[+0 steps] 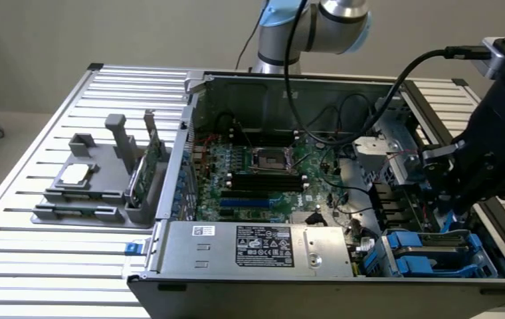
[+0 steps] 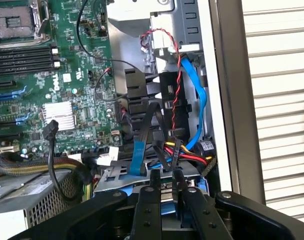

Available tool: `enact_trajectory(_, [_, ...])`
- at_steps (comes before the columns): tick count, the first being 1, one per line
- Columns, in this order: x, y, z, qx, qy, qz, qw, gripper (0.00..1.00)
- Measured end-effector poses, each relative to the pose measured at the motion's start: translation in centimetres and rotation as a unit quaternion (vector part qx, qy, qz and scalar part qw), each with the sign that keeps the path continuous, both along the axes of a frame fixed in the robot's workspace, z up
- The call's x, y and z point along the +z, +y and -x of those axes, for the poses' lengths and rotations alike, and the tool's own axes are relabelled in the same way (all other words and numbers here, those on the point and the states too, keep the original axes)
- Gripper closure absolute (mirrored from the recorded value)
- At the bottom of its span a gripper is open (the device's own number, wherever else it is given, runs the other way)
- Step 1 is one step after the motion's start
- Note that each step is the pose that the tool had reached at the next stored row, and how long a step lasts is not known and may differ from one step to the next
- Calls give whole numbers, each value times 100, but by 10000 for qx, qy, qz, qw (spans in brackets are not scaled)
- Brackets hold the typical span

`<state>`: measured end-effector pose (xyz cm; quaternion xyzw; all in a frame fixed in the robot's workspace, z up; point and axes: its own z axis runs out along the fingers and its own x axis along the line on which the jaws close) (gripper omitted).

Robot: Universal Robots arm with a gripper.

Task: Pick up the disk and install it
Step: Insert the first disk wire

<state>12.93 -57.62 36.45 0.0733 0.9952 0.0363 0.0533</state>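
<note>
Well, at the exterior view's left the slatted silver metal desk [image 1: 22, 219] carries a grey plastic fixture [image 1: 84, 203] holding a small square silver chip [image 1: 75, 174] and a thin green circuit card [image 1: 153, 169], both well apart from the work. In the middle stands the open black computer case [image 1: 323, 299], its green motherboard [image 1: 270, 166] bare. At the exterior view's right, in the case's front corner, lies the flat silver-grey disk [image 1: 430, 249] in its blue plastic carrier frame, among the blue bay rails.

We judge the task to be near its start. The disk is not lifted, and we cannot tell whether it is seated in a slot.

The dark robot arm [image 1: 501, 146] reaches steeply down into that corner, its wrist just above the disk. In the wrist view the black fingers [image 2: 148, 205] point down at the blue-edged metal. A narrow gap shows between their tips, so they are partly closed and may be gripping something.
</note>
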Motion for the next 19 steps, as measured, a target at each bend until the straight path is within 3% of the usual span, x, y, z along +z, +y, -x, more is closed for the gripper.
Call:
enact_trajectory(3, [11,9,-3,-72,-39,1,10000,76])
enact_trajectory(8, [18,12,-4,-223,-194,3,9996,76])
enact_trajectory(10, [17,14,-4,-332,-238,3,9992,76])
enact_trajectory(12, [16,14,-5,-449,-251,5,9987,76])
enact_trajectory(19, [17,13,22,-636,-250,11,9977,76])
